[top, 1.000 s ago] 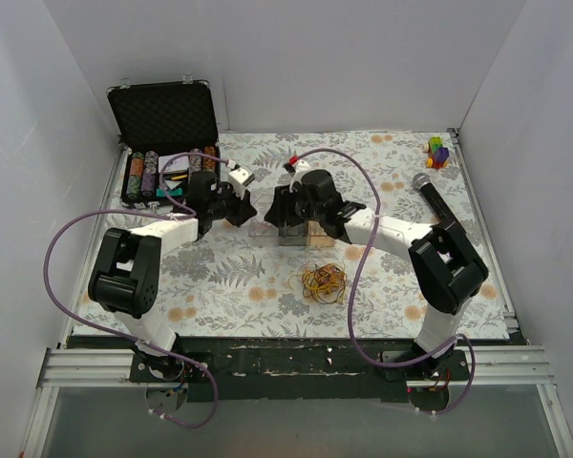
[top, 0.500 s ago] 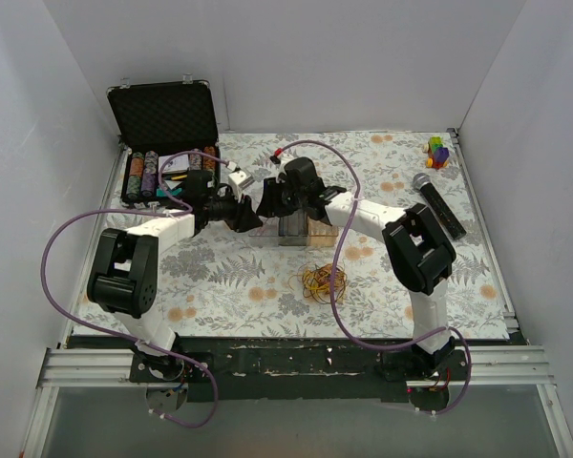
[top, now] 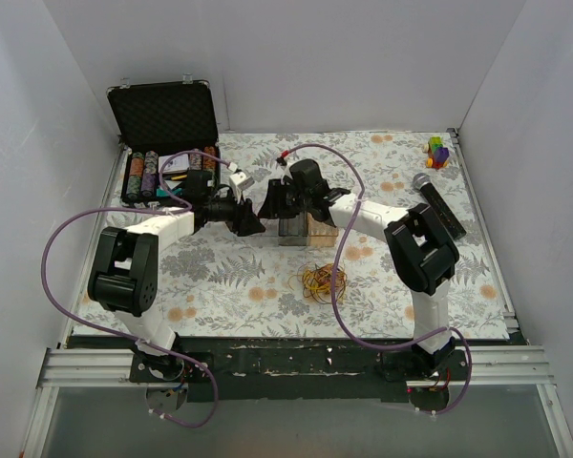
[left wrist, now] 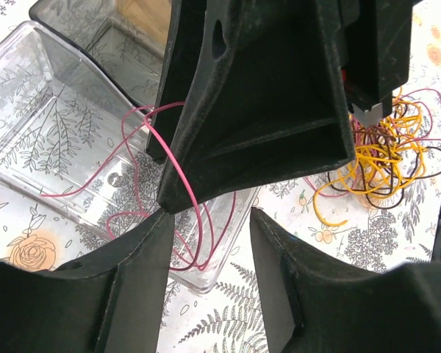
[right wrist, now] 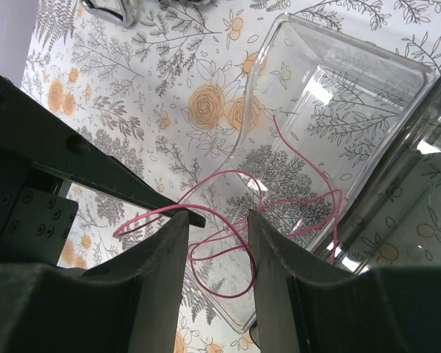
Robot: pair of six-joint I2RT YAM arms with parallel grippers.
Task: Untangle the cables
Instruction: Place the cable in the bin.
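As my 2 arms meet nose to nose over the clear rectangular plastic tray (left wrist: 59, 125) at the middle of the floral-clothed desk (top: 220, 286), a single thin pink wire (left wrist: 199, 228) lies looped in that tray, parted from the rest. My left jaws, pinched shut a second ago, have come apart to a middling gap and hold nothing. The wire passes free, just off the tip of 1 finger (left wrist: 132, 294).

My right jaws, whose arm has folded in toward the centre over the same second, have narrowed a little but also stand partly open. The pink loops show through the gap, rising up between the fingers rather than pinched by them.

The main tangle of thin yellow, orange and dark brown cables (top: 323, 280) sits on the desk just in front of the tray, nearer my bases, apart from both sets of jaws. Against the tray stand a smoky dark translucent box (left wrist: 95, 33) and a tan see-through plastic one (top: 322, 229).

By my reading, 1 strand has been delivered and let go, while the bulk of the untangling remains. The next grasp would likely be at the pink wire, over the tray, with care not to drag it out again.
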